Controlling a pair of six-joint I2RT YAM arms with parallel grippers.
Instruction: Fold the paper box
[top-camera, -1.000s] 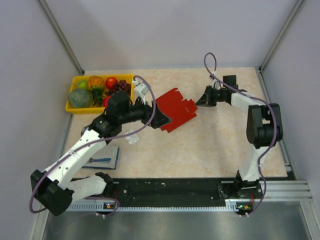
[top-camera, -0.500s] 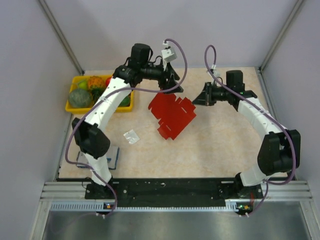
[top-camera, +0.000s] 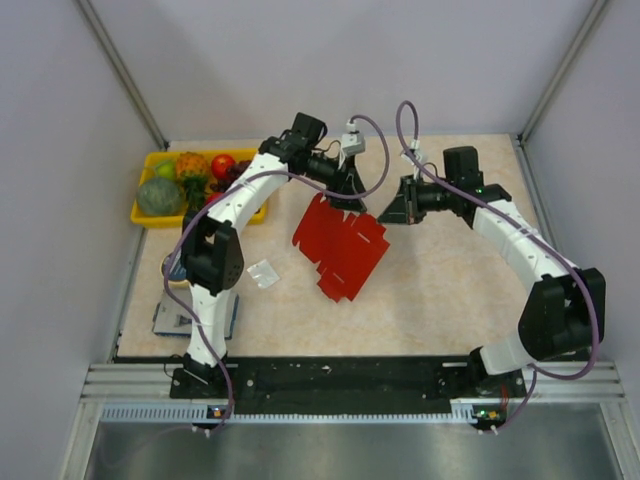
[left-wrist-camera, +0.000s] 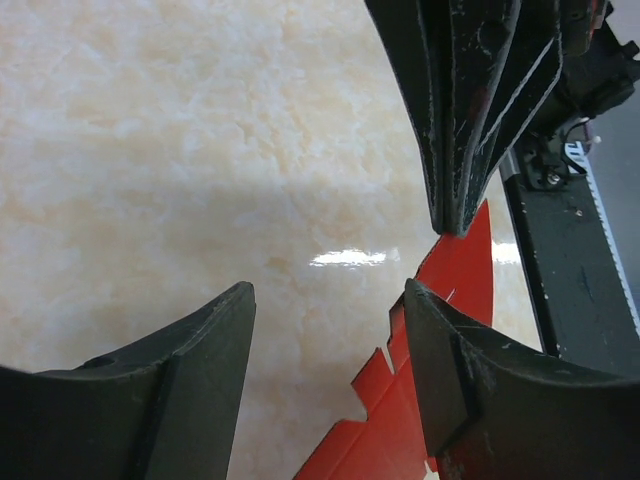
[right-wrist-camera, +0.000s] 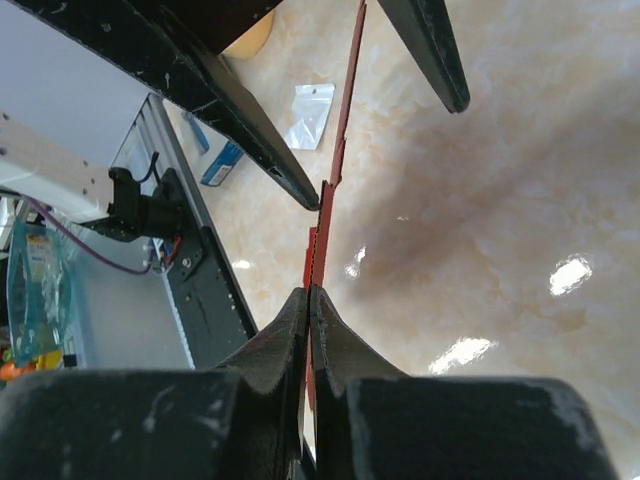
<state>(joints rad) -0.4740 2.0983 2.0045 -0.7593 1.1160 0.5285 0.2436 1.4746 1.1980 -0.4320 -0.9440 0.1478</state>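
Step judged as setting a two-handed hold ahead of the first fold: right claw was clamped on the far-right edge of the red paper box, which hung tilted over mid-surface, while the left claw stood apart at its far-left edge and next needed to close there squarely.

No text, label, brand, number or sign can be read anywhere.
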